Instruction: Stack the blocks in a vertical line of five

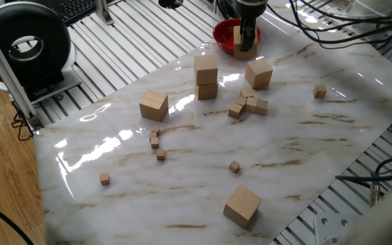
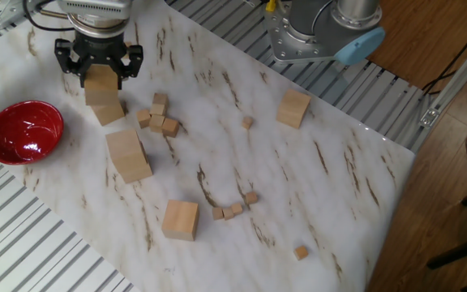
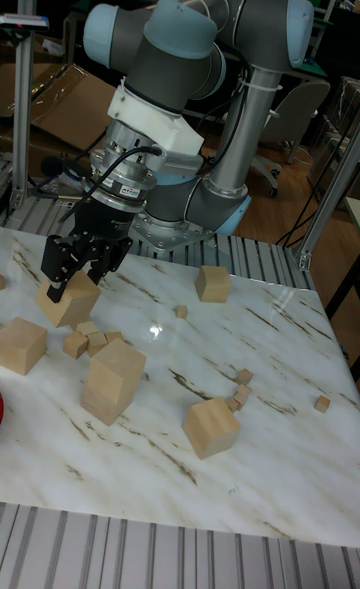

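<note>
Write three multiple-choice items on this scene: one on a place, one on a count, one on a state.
1. Where does the red bowl stand?
A. near the table's edge, by the gripper
B. mid-table among the tiny cubes
C. on top of the stack

2. How many large blocks make up the stack?
A. two
B. three
C. five

3. What state is the gripper in?
A. open over the bowl
B. shut on a tiny cube
C. shut on a large block

Answers:
1 A: the red bowl sits at the table edge, close to the gripper.
2 A: the stack shows one block on another, nothing more.
3 C: the fingers clamp the sides of the held block.
</note>
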Tool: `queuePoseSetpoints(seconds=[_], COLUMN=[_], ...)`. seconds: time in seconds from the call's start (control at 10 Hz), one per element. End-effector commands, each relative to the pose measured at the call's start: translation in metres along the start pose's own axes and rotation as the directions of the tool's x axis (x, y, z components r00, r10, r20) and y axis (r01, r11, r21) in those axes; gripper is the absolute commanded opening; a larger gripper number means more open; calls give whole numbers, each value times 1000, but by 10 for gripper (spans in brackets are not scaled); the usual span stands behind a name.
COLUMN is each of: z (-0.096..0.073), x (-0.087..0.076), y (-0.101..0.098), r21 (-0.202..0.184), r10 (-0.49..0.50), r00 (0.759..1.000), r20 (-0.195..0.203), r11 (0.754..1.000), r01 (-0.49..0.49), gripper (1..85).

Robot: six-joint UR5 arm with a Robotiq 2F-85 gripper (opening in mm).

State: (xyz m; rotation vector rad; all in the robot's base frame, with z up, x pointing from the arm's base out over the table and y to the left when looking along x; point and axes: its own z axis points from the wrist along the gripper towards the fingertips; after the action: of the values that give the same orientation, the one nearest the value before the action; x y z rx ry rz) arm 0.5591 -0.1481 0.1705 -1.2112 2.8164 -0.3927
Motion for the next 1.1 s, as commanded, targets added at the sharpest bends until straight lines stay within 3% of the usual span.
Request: queuePoseSetpoints(seconds=[0.0, 0.2, 0.5, 0.6, 0.8, 1.0], z=[-1, -1, -1, -6, -29, -49], x=[3, -6, -2, -1, 4, 0], y=[-3, 0, 0, 6, 31, 39], r21=[10, -4, -3, -25, -113, -130], r10=[-17, 2, 2, 12, 54, 74], r00=[1000, 1000, 1000, 1000, 998, 997], r20=[-7, 27, 10, 15, 20, 22], r11=[1000, 1000, 1000, 1000, 992, 989], r01=[17, -2, -2, -12, -52, -71], gripper=[367, 367, 357, 353, 350, 350])
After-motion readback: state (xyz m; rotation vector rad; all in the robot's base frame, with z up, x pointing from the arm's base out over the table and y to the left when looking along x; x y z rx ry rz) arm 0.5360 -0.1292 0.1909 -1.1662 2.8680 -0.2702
